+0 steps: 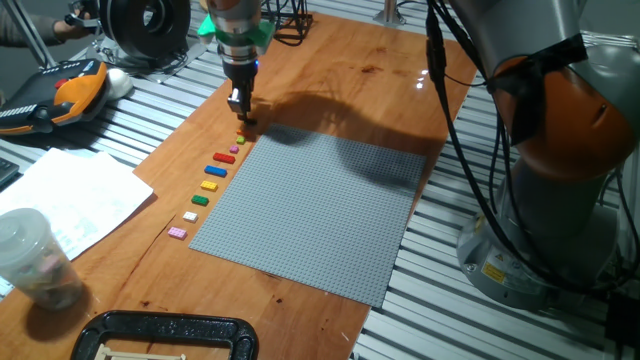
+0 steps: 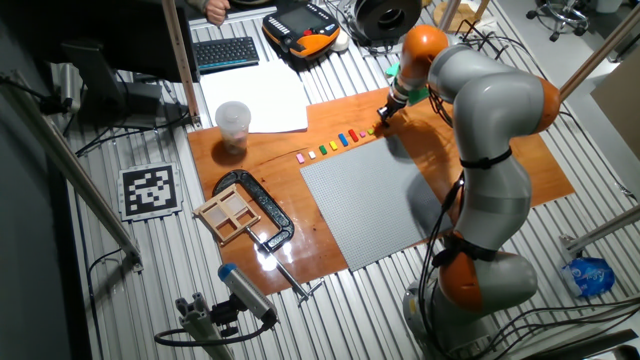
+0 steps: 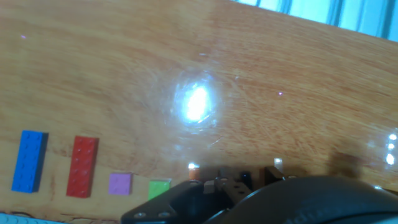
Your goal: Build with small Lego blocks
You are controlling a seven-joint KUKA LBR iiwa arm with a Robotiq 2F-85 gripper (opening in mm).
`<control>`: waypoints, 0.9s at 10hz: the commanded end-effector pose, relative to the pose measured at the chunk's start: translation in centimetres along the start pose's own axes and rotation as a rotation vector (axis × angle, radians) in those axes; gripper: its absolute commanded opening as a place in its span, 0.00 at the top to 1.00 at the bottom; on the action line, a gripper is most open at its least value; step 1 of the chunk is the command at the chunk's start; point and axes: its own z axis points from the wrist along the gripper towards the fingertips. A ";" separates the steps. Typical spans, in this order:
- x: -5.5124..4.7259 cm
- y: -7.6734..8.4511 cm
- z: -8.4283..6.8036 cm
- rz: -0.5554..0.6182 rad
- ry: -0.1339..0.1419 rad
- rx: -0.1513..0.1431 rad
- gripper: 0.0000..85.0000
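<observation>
The small Lego blocks lie in a row on the wooden board along the left edge of the grey baseplate (image 1: pixel 320 210): pink (image 1: pixel 178 232), white (image 1: pixel 190 216), green (image 1: pixel 199 200), yellow (image 1: pixel 208 186), blue (image 1: pixel 214 171), red (image 1: pixel 224 157), then smaller ones. My gripper (image 1: pixel 243 118) points straight down at the far end of this row (image 2: pixel 340 141), its tips close to the board. The hand view shows the blue block (image 3: pixel 29 160), red block (image 3: pixel 83 166), a small purple block (image 3: pixel 120 183) and a small green block (image 3: pixel 159 188). The gripper's dark body (image 3: pixel 249 196) hides what lies under the fingers.
A clear plastic cup (image 1: pixel 30 255) sits on the left part of the board, with white paper beside it. A black clamp (image 1: pixel 165 335) grips the board's near edge, beside a small wooden tray (image 2: pixel 230 212). An orange pendant (image 1: pixel 70 90) lies at the back left.
</observation>
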 end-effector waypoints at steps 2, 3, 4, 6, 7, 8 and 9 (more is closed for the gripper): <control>0.0 -0.2 0.3 -0.009 0.000 0.002 0.60; 0.0 -0.2 0.5 -0.014 0.000 0.002 0.60; 0.1 -0.2 0.8 -0.017 -0.001 -0.001 0.60; 0.3 -0.3 0.9 -0.019 0.004 -0.006 0.60; 0.3 -0.3 0.9 -0.019 0.006 -0.008 0.60; 0.3 -0.4 0.9 -0.019 0.006 -0.008 0.60; 0.4 -0.4 0.9 -0.022 0.006 -0.008 0.60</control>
